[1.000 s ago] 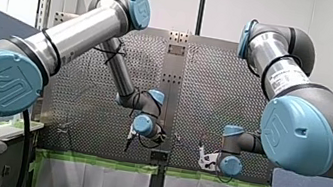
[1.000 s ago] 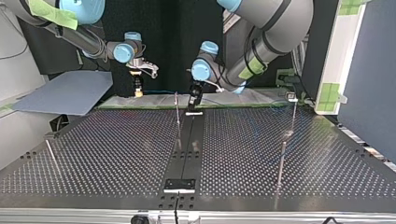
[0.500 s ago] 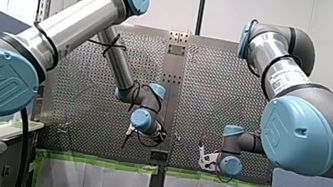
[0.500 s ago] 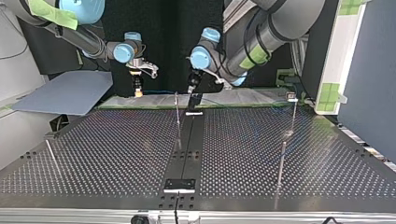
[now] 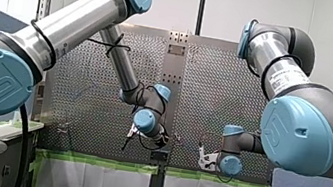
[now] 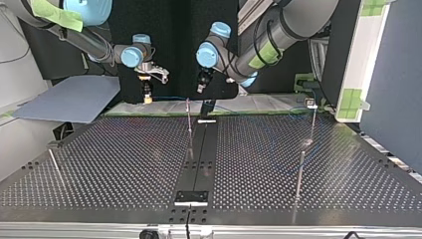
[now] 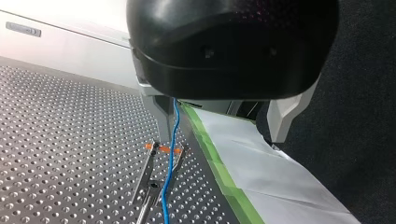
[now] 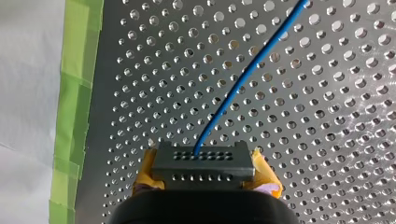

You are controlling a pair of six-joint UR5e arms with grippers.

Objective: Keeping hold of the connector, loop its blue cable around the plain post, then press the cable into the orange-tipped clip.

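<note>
In the right wrist view, my right gripper (image 8: 204,173) is shut on a dark grey connector (image 8: 203,160), its yellow pads (image 8: 146,171) pressing both ends. The blue cable (image 8: 243,79) leaves the connector's face and runs out over the perforated plate. The left wrist view shows my left gripper (image 7: 222,140) open and raised above the orange-tipped clip (image 7: 161,161). There the blue cable (image 7: 171,158) lies between the clip's two prongs, close to one metal finger (image 7: 162,116). In the top view my right gripper (image 6: 146,92) hangs at the far edge and my left gripper (image 6: 201,85) is above the clip (image 6: 188,119).
Thin metal posts (image 6: 300,174) (image 6: 54,167) (image 6: 313,118) stand on the perforated table (image 6: 124,164). Green tape (image 7: 219,172) and white sheeting (image 7: 275,186) line the table's edge by the clip. A black centre strip (image 6: 199,164) runs across the table.
My left gripper has lifted off the clip and drifted towards the top view's left. My right gripper stays where it was with the connector.
</note>
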